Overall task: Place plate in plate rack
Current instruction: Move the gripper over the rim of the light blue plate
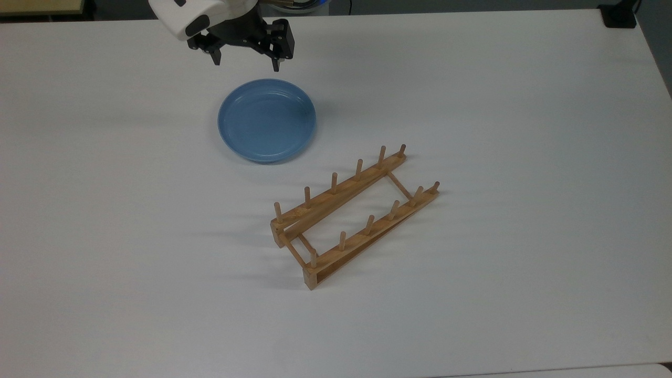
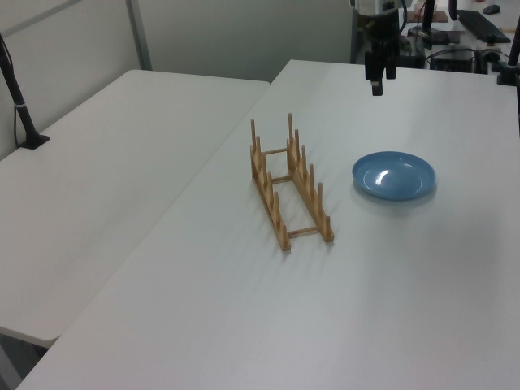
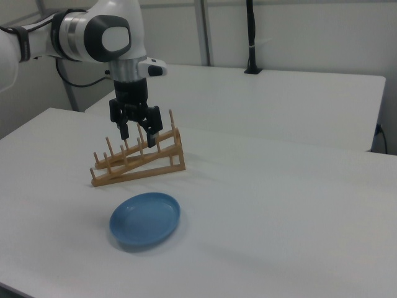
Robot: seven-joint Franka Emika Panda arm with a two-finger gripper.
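The plate (image 1: 267,119) is round, shallow and light blue, with a raised rim and a glossy, plain surface that catches a pale highlight in the left view (image 2: 393,175). It lies flat, right way up, on the white table (image 1: 525,105), with nothing on it. In the right view it sits toward the near edge of the table (image 3: 146,219).

The plate rack (image 1: 353,212) stands near the plate but apart from it, not touching. It is light-brown wood: two long parallel rails joined by thin crossbars, each rail carrying a row of upright dowel pegs. In the top view it runs diagonally, below and to the right of the plate. In the left view it is on the plate's left (image 2: 289,184), and in the right view it stands behind the plate (image 3: 139,158). No plate rests between its pegs.

The white Franka arm reaches in from the top view's upper left, its wrist pointing down. The black gripper (image 1: 245,63) hangs in the air above the table, just beyond the plate's far rim in the top view. Its two fingers are spread wide apart and hold nothing. In the right view the gripper (image 3: 136,136) hangs in front of the rack, well above the plate, fingertips pointing downward. In the left view it (image 2: 377,84) hangs above the table beyond the plate.
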